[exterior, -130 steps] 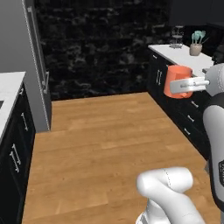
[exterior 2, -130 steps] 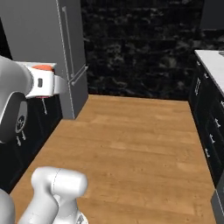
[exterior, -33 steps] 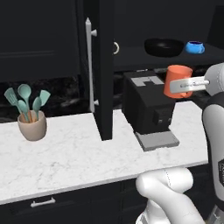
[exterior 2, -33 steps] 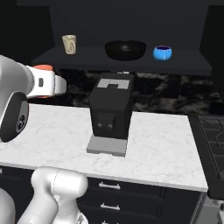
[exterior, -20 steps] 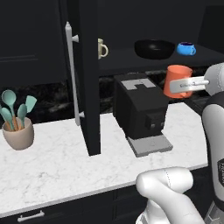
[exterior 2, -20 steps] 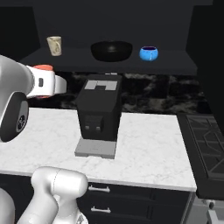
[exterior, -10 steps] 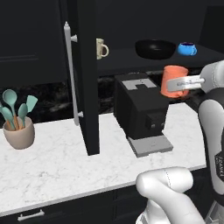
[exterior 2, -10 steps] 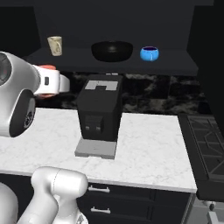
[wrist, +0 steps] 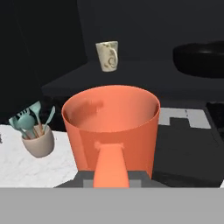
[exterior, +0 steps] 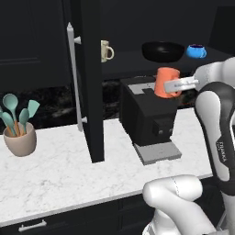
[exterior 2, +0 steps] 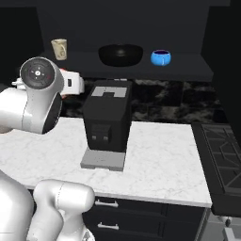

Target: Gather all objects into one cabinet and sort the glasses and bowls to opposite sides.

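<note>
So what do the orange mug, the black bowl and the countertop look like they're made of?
Orange mug: matte, evenly coloured, thin-walled, so likely ceramic or plastic. Black bowl: glossy, with soft highlights on its rim, perhaps glazed ceramic. Countertop: white with grey veins, looks like polished marble or an imitation of it.

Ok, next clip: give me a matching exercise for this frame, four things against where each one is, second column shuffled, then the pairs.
Things
1. cream mug
2. black bowl
3. blue mug
4. orange mug

Places
A. middle of the cabinet shelf
B. held in the gripper, above the black machine
C. left end of the shelf, next to the open door
D. right of the bowl on the shelf

Pairs: 1-C, 2-A, 3-D, 4-B
</note>
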Robot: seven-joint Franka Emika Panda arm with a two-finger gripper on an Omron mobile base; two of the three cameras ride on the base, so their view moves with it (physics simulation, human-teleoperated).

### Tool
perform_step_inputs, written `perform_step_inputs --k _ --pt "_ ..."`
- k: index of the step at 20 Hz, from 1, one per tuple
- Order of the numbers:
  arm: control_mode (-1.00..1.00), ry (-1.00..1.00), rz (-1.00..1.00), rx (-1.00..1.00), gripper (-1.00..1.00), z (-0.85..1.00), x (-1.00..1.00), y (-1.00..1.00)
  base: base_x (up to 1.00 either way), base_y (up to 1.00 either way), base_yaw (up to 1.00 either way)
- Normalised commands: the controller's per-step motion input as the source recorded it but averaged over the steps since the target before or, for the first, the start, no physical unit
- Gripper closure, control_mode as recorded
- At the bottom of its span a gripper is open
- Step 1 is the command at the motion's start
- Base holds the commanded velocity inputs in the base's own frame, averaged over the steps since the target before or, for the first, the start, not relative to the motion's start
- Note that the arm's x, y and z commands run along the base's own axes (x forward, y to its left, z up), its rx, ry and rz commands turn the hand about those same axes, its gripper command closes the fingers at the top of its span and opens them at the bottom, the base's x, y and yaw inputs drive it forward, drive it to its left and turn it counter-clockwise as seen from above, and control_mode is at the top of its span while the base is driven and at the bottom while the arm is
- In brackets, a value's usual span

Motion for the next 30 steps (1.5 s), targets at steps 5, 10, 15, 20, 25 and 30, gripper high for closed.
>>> perform_step_inputs --k 5,10,15,20,25,30 --pt "-1.00 0.01 0.09 0.01 1.00 0.11 0.52 0.48 0.00 0.00 0.00" --pt "-1.00 0.01 0.00 0.00 1.00 0.27 0.43 0.43 0.00 0.00 0.00" --pt "-1.00 0.00 0.00 0.00 1.00 0.33 0.23 0.39 0.00 0.00 0.00" --pt "-1.00 0.00 0.00 0.00 1.00 0.03 0.43 0.44 0.00 0.00 0.00" --pt "-1.00 0.00 0.00 0.00 1.00 0.00 0.42 0.26 0.00 0.00 0.00" --pt "-1.00 0.00 0.15 0.00 1.00 -0.25 0.45 0.18 0.00 0.00 0.00"
